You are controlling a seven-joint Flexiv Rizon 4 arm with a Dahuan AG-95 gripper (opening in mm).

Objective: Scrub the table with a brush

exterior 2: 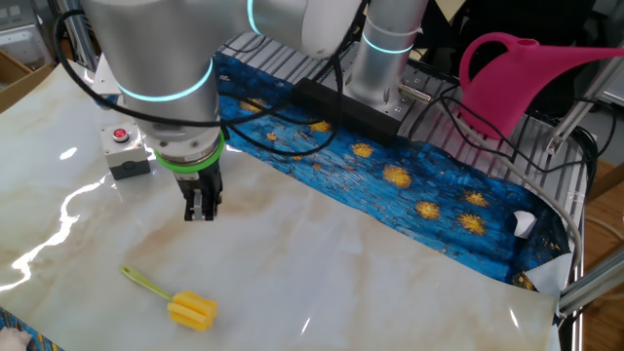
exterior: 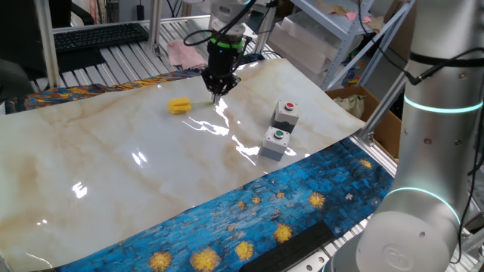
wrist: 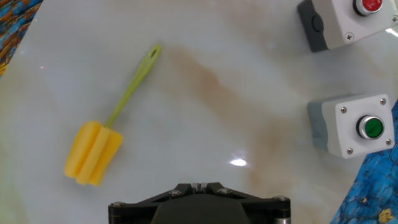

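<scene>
Hidden or unclear: in the hand view only the black fingers of my gripper (wrist: 199, 202) show at the bottom edge, with their tips together in frame. In the two fixed views my fingers (exterior 2: 201, 203) hang close together over the slab; nothing is between them. The red-button grey box (wrist: 345, 22) is cut off by the top edge of the hand view. The second grey box does not show in the other fixed view.

Task item: small bright yellow brush with a blocky ribbed head and a thin yellow-green handle (wrist: 102, 140), lying flat on the slab, apart from my gripper (exterior: 218, 89), on the side away from the two boxes.

Surface: large glossy cream-white marble-patterned table (exterior: 113, 162) with faint tan veins and bright light reflections. A blue cloth with yellow flowers (exterior: 249, 215) borders it.

Other items, placed from the brush: red-button grey box (exterior: 285, 114) and green-button grey box (exterior: 277, 142), both beyond my gripper, near the blue cloth edge.

Room: ribbed metal bench (exterior: 113, 49) past the slab, carrying a black keyboard (exterior: 98, 35); a pink watering can (exterior 2: 531, 78) stands beyond the blue cloth.
</scene>
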